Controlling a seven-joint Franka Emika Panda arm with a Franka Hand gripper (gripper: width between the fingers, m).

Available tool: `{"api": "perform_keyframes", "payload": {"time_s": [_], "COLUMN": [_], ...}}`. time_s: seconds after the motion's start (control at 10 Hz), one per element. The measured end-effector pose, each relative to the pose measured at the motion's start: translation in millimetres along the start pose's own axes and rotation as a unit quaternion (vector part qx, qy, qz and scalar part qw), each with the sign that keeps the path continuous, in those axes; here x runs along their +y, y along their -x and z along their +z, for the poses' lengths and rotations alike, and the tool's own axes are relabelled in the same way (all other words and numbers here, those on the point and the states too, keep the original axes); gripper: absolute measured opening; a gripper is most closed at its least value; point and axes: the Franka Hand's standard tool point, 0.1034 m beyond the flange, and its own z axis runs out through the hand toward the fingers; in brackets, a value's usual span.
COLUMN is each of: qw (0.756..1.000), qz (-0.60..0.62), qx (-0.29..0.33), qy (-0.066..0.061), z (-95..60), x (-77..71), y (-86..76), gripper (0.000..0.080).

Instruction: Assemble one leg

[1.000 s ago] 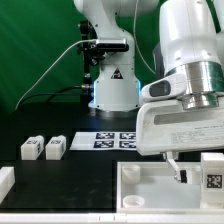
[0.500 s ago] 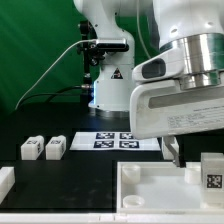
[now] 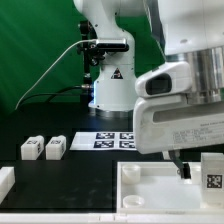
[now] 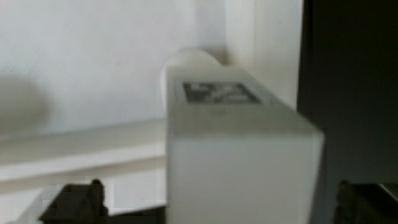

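Observation:
A leg (image 4: 240,130), a white block with a black-and-white tag on its side, stands upright between my gripper (image 4: 222,205) fingers in the wrist view. The dark fingertips (image 4: 80,200) stand apart on either side of it, with a gap on both sides. The gripper is open. In the exterior view this leg (image 3: 213,168) stands at the right edge, by the tabletop (image 3: 150,188). One finger (image 3: 181,168) shows beside it; the other is hidden. Two more legs (image 3: 30,149) (image 3: 54,147) lie at the left.
The marker board (image 3: 115,141) lies in the middle, in front of the robot base (image 3: 112,90). A white part (image 3: 5,181) sits at the exterior view's lower left. The raised rims of the tabletop run along the front.
The gripper body rose a little and shifted slightly next to the leg at the right edge. The legs have not moved.

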Motion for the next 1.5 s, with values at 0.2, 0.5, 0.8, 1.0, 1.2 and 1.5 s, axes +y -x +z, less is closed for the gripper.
{"api": "perform_keyframes", "payload": {"time_s": [0.2, 0.5, 0.8, 1.0, 1.2, 1.5], "qw": [1.0, 1.0, 1.0, 0.993, 0.952, 0.839], "qz": [0.002, 0.003, 0.027, 0.114, 0.305, 0.544], "qx": [-0.006, -0.006, -0.006, -0.003, 0.003, 0.0], "qy": [0.001, 0.001, 0.001, 0.001, 0.008, -0.011], "z": [4.0, 4.5, 4.5, 4.5, 4.7, 5.8], "x": [1.4, 2.7, 3.1, 4.1, 6.0, 11.0], "y": [3.3, 3.5, 3.5, 3.0, 2.7, 0.5], "gripper": [0.0526, 0.0289, 0.029, 0.029, 0.0291, 0.0291]}}
